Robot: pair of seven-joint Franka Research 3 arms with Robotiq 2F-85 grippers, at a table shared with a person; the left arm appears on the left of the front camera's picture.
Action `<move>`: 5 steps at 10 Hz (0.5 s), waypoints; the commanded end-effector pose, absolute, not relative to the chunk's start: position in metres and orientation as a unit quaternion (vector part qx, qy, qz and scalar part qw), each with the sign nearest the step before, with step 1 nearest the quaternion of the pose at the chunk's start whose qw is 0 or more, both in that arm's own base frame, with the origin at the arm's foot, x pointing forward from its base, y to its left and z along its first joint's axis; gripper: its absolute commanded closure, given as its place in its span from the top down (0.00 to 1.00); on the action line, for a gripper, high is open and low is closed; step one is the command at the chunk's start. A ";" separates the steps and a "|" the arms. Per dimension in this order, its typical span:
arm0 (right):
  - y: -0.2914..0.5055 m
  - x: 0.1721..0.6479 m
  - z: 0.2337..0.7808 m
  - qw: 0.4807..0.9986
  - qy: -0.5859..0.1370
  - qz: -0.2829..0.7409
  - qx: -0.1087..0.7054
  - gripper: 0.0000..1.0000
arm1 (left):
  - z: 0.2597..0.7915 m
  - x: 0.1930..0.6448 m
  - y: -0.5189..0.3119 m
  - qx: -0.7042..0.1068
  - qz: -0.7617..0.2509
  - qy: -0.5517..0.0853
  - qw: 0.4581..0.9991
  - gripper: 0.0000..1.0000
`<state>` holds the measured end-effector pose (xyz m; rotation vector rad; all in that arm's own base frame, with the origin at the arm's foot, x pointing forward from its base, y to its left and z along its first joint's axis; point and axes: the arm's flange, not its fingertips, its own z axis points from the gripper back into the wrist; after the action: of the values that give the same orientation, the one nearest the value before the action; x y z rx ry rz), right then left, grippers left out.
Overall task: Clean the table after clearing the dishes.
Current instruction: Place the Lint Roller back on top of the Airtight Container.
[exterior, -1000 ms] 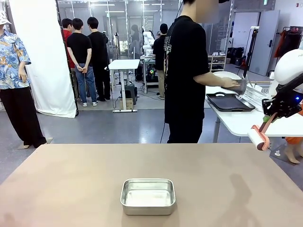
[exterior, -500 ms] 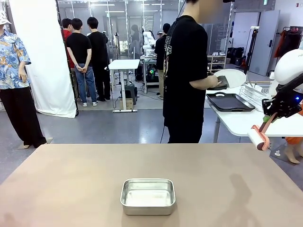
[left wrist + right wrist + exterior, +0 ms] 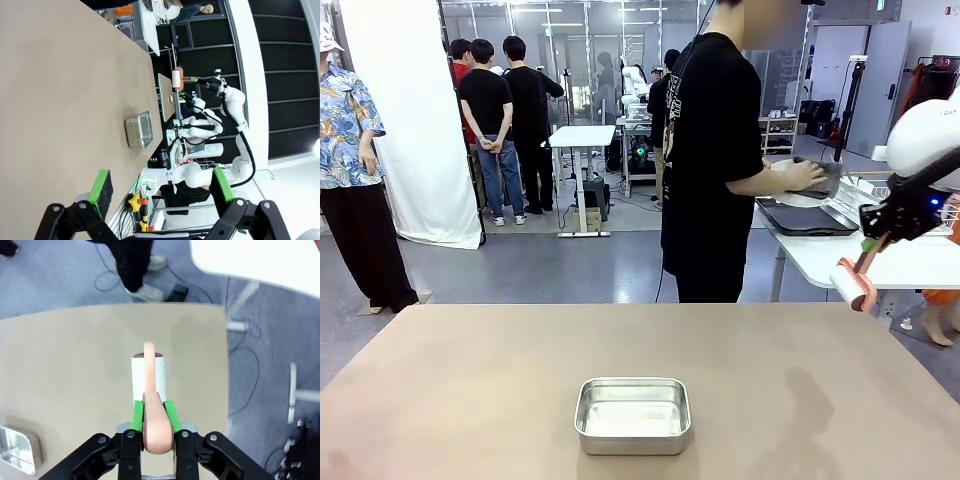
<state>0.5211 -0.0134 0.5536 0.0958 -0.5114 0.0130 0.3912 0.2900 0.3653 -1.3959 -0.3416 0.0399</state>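
counter lay almost bare in the front view, its brown top carrying a steel pan near the robot's edge. the dishes were off it: a person at the far side stood turned to a white side table, one hand now reaching out over a dark tray there, where half a second earlier it was drawn in holding a plate. the right pincer, clamped tight on the pink handle of a lint roller, had swung a little inward and up, the roller hanging above the counter's far right corner. the left pincer stood wide with nothing between its pads. clearing looked done, so rolling the surface seemed the next step.
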 end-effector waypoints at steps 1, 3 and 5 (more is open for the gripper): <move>0.037 0.507 0.580 0.950 -0.287 0.116 0.049 0.21 | 0.366 0.388 0.290 -0.640 0.020 -0.158 0.752 1.00; 0.093 0.491 0.598 0.934 -0.279 0.220 0.041 0.21 | 0.366 0.388 0.290 -0.640 0.020 -0.158 0.752 1.00; 0.150 0.470 0.614 0.907 -0.277 0.315 0.043 0.21 | 0.366 0.388 0.290 -0.640 0.020 -0.158 0.752 1.00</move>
<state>0.4739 0.1473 0.6096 0.0848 -0.5671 0.5551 0.3912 0.2900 0.3653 -1.3959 -0.3416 0.0399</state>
